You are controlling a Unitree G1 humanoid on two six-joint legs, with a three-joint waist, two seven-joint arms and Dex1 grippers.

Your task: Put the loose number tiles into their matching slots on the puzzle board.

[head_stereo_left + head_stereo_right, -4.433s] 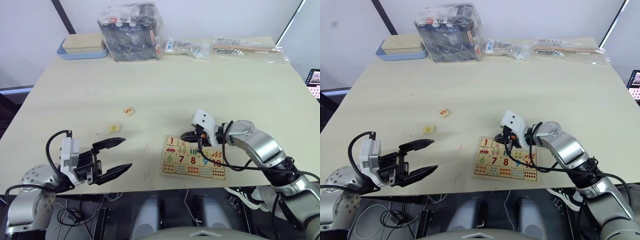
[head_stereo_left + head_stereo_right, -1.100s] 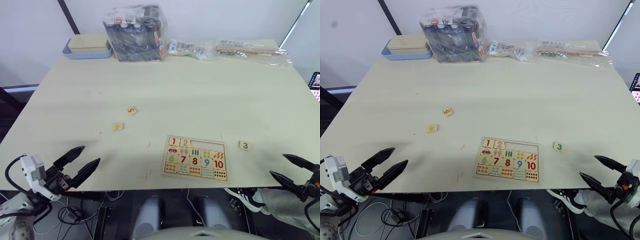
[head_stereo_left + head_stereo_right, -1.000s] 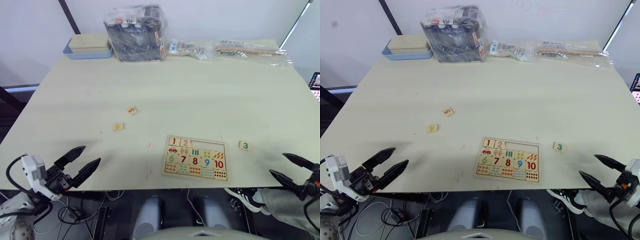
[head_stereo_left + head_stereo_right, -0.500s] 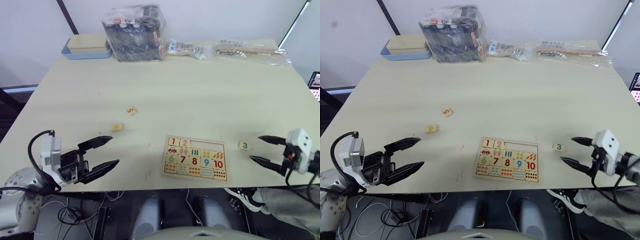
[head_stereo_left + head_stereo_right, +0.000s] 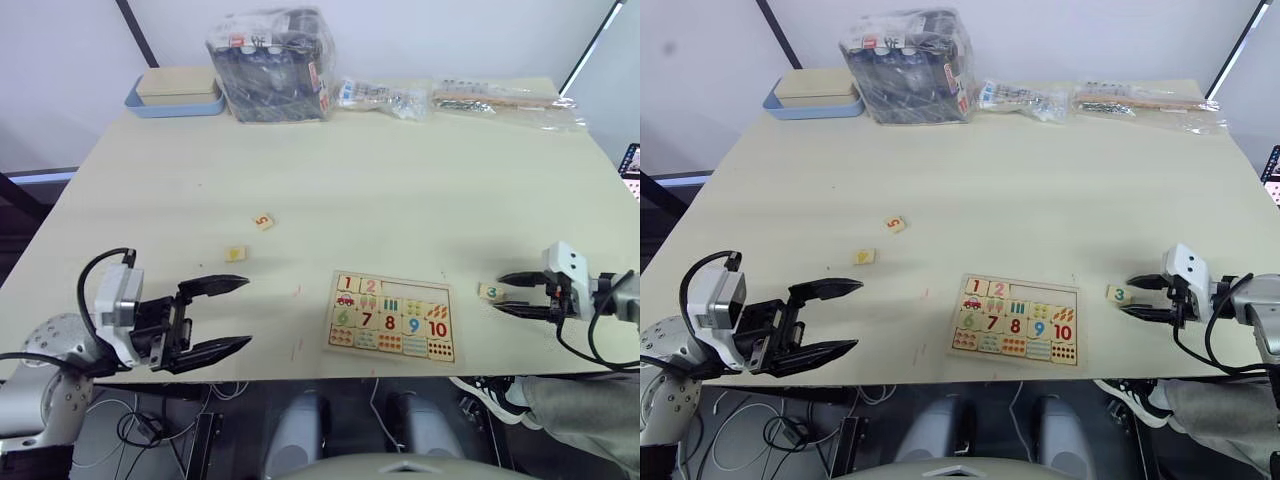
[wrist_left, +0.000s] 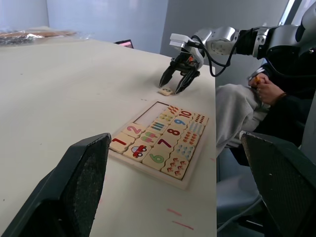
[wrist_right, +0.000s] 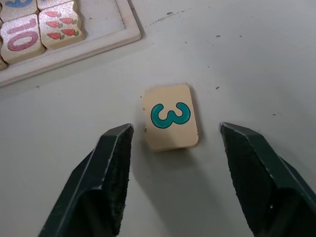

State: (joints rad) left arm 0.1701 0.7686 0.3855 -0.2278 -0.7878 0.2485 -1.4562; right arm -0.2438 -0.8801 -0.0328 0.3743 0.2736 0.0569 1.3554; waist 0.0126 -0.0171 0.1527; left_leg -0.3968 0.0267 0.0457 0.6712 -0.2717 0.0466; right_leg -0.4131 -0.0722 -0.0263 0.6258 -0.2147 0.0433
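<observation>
We find the flat pale-wood puzzle board [image 5: 392, 316] lying near the front edge of the light wooden table [image 5: 400, 170]. Tiles 1 and 2 sit in its top row; the rest of that row is a bare recess [image 5: 425, 291].

Three loose tiles lie on the table. The small pale-wood tile printed with a teal 3 [image 7: 170, 117] rests flat just to the right of the board, apart from it. The right gripper [image 5: 514, 294] is low over the table with its black fingers [image 7: 114, 168] spread either side of this tile, touching neither edge. The tile with an orange 5 [image 5: 264, 221] lies well to the left of the board, and a further tile with a yellow mark [image 5: 235, 254], which we take to be a digit though it is too small to read, lies nearer the left arm.

The left gripper [image 5: 228, 314] hangs at the front left edge of the table, jaws wide apart and holding nothing.

At the far edge stand a blue tray with a beige box [image 5: 170, 93], a plastic-wrapped dark bundle [image 5: 270, 62] and clear bags [image 5: 440, 95].
</observation>
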